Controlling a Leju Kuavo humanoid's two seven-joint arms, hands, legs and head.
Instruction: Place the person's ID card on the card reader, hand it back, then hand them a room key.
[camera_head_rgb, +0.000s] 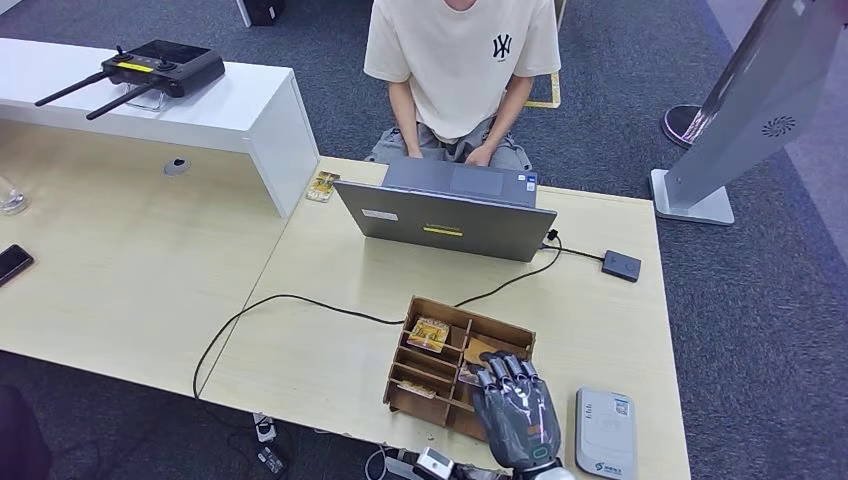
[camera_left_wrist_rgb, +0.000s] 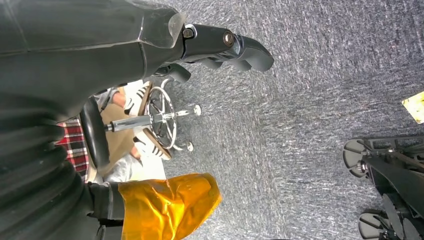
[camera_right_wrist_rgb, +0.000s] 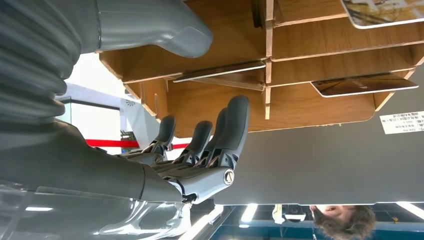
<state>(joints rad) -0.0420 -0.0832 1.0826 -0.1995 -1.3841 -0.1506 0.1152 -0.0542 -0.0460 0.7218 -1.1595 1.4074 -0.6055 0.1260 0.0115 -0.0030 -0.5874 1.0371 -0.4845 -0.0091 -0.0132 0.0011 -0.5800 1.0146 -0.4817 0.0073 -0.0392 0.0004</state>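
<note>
The right hand (camera_head_rgb: 517, 408), fingers apart and holding nothing, is hovering over the card box (camera_head_rgb: 440, 385); it risks pinching two cards (camera_head_rgb: 429, 333) or nudging the box off the bench (camera_head_rgb: 320, 345).

The left hand (camera_left_wrist_rgb: 227, 47) is hanging over the floor, holding nothing.

Right hand (camera_head_rgb: 517, 408) dark grey w/ segmented fingers, left hand (camera_left_wrist_rgb: 227, 47) black, grey ribbed wrist covers

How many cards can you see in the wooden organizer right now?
3: one card in a far-left slot, one card in a near-left slot, one just beyond the right hand; more may be hidden.
</note>
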